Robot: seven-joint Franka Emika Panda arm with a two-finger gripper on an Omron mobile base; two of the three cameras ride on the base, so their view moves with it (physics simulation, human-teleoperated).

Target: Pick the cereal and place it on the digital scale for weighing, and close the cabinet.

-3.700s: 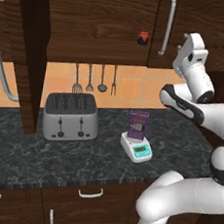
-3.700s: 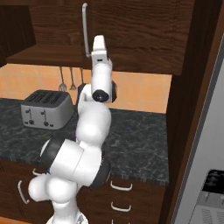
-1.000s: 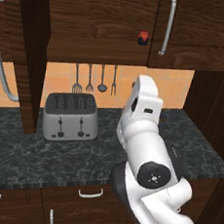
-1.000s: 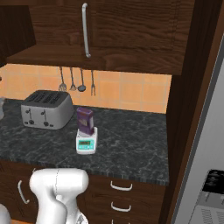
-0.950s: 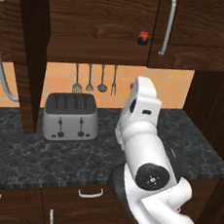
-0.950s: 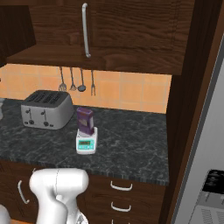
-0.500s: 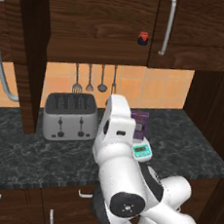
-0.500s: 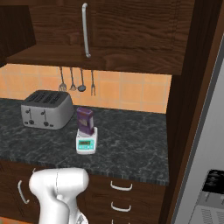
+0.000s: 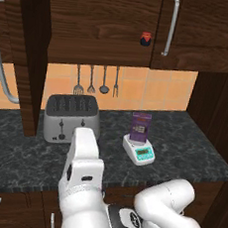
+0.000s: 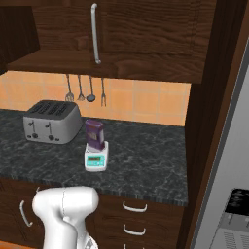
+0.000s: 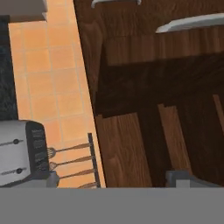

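Note:
The purple cereal box (image 9: 140, 127) stands upright on the small white digital scale (image 9: 141, 151) on the dark counter; from the right side the cereal (image 10: 94, 134) and scale (image 10: 96, 159) show the same way. The dark wood cabinet (image 9: 101, 20) hangs above, with one door swung out at the far left, its silver handle (image 9: 2, 77) curving down. My gripper (image 11: 117, 181) is open with nothing between its fingertips (image 11: 183, 177), and it faces dark wood panels in a rolled hand view. My white arm (image 9: 82, 172) rises low in front of the counter.
A silver toaster (image 9: 71, 116) sits left of the scale, with utensils (image 9: 95, 79) hanging on the orange tile wall behind. A small red jar (image 9: 146, 38) stands on the cabinet shelf beside a shut door's handle (image 9: 170, 26). Drawers (image 10: 133, 209) run below the counter.
My arm has swung leftward across the left base view, uncovering the cereal and scale. The cereal has stayed on the scale, and the gripper stays open.

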